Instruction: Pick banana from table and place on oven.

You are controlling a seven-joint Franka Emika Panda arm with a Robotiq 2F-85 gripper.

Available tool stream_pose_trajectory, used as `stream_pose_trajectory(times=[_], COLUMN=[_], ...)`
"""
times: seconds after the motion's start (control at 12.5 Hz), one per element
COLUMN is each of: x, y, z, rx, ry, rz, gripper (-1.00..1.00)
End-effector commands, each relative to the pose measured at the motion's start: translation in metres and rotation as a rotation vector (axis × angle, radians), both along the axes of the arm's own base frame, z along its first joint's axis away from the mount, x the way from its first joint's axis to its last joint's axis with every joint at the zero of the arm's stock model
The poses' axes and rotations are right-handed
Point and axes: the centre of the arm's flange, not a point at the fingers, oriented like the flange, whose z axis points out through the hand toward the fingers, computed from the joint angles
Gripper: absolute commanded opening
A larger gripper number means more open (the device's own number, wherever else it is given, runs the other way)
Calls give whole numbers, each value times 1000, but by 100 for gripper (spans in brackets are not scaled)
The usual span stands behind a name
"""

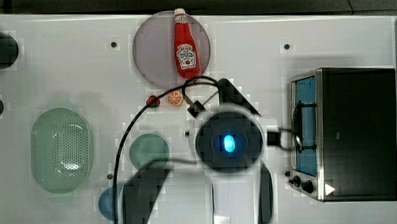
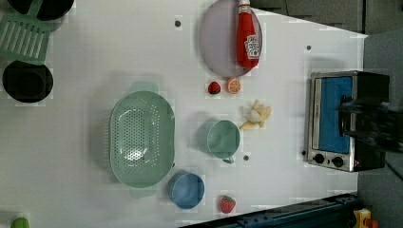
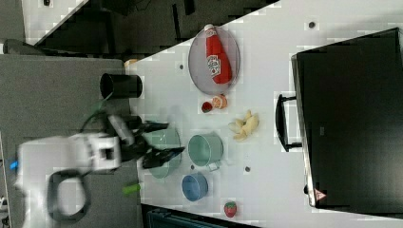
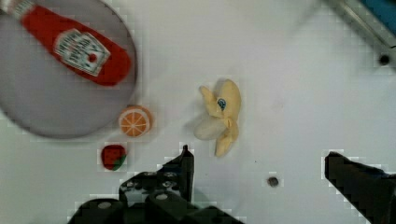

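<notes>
Banana [image 4: 219, 116] lies flat on the white table [image 4: 299, 93], not yet picked up. Use the orange slice [image 4: 135, 120] as your marker: the banana sits near it, on the side toward the oven [image 2: 340, 118], and the small strawberry [image 4: 113, 156] sits just beside the slice on its other side. Your gripper [image 4: 259, 168] hangs above the table with its fingers [image 4: 184, 165] spread wide and nothing between them. Watch out: the banana has peel flaps sticking out. If you close on only a flap, it may slip free on the way. If you come down too close to the orange slice, you may knock it away.
</notes>
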Motion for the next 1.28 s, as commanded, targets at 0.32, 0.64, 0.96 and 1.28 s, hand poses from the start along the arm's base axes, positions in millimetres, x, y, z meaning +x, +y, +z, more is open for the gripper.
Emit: stream_pose_trajectory(times=[0.32, 0.64, 0.96, 1.28], x=[5, 2, -8, -15], y=[-3, -3, -2, -2], z=[-119, -203, -262, -295], rx=[19, 20, 22, 22], ry=[15, 57, 38, 36], rz=[-54, -57, -56, -56], gripper=[100, 100, 100, 100])
